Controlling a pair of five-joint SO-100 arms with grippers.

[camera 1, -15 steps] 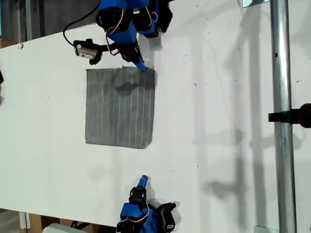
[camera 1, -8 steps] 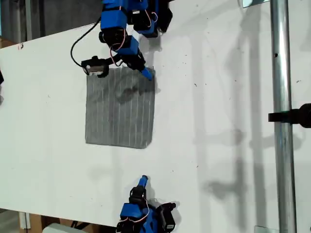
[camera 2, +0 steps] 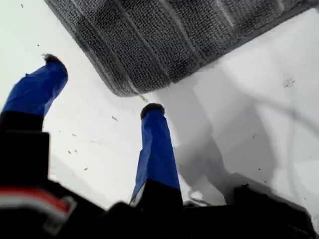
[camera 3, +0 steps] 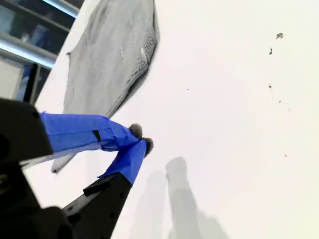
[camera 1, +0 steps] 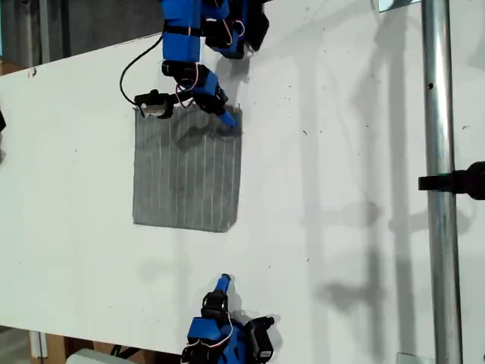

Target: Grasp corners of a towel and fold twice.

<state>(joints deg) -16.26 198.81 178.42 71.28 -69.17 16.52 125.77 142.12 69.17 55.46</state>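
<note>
Surface (camera 1: 341, 189): white, flat, fills most of the exterior view, with a few dark specks.

Metal pole (camera 1: 439, 114): runs top to bottom near the exterior view's right edge and carries a black clamp (camera 1: 455, 182).

Towel (camera 1: 186, 178) (camera 2: 164, 40) (camera 3: 109, 55): grey with thin pale stripes. It lies flat and unfolded on the surface, left of centre in the exterior view.

First arm (camera 1: 186, 45): blue, reaches in from the exterior view's top edge and ends over the towel's top edge.

Second arm (camera 1: 227, 337): blue, sits at the exterior view's bottom edge, well apart from the towel.

First tool (camera 1: 227, 117) (camera 2: 102, 82): jaws spread wide, nothing held. It stands at the towel's top corner (camera 1: 236, 114) (camera 2: 124, 89) on the exterior view's right. In the first wrist view that rounded corner lies on the surface just ahead of the two blue fingertips (camera 2: 152, 110). Whether a tip touches the cloth cannot be told from either view.

Second tool (camera 1: 223, 282) (camera 3: 141, 138): jaws closed tip to tip, nothing between them. It points toward the towel's near edge with bare surface between.
</note>
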